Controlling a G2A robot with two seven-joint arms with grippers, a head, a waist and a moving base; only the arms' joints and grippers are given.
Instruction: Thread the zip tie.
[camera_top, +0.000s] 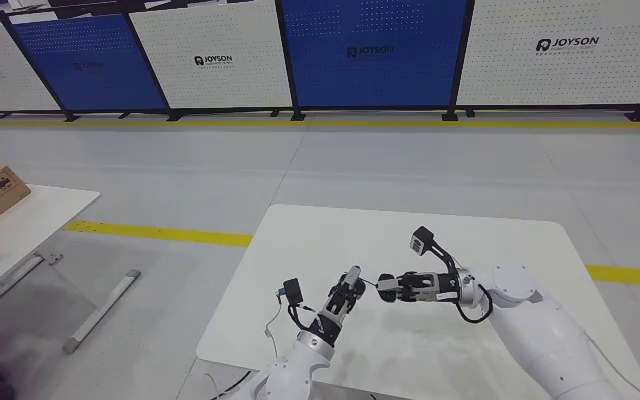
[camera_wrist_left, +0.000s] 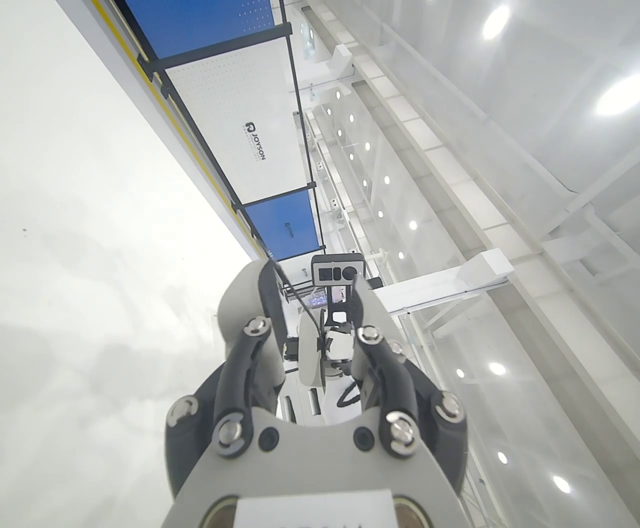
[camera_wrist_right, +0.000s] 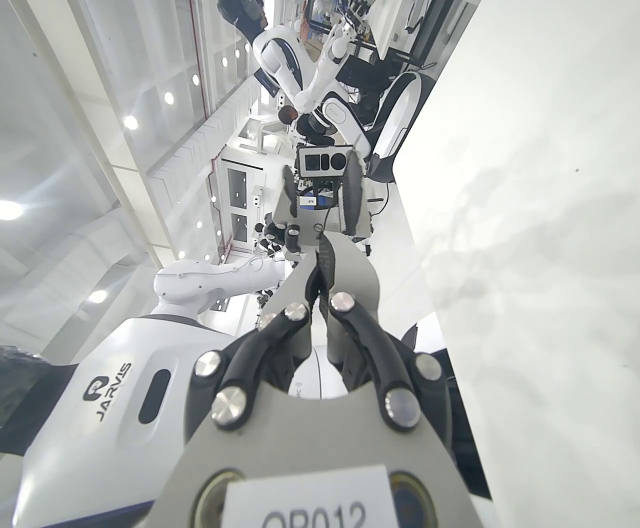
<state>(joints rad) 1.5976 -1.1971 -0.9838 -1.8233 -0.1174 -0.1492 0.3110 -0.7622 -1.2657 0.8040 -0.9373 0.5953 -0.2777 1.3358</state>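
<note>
Probably light & springy, zip tie (camera_wrist_left: 300, 300) sits pinched in right gripper (camera_wrist_right: 319, 250), left gripper (camera_wrist_left: 312, 274) w/ fingers apart; best grabbed near free end.

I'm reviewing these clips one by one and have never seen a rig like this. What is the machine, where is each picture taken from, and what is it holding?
It is a two-armed robot working over a white table. The top view looks down from a camera above the arms. The other two pictures come from a camera on each wrist, looking out along that arm's own fingers. The arms meet tip to tip above the table. The right gripper is shut on a thin black zip tie. The left gripper faces it, open, and the tie's free end appears to reach one of its fingers.
</note>
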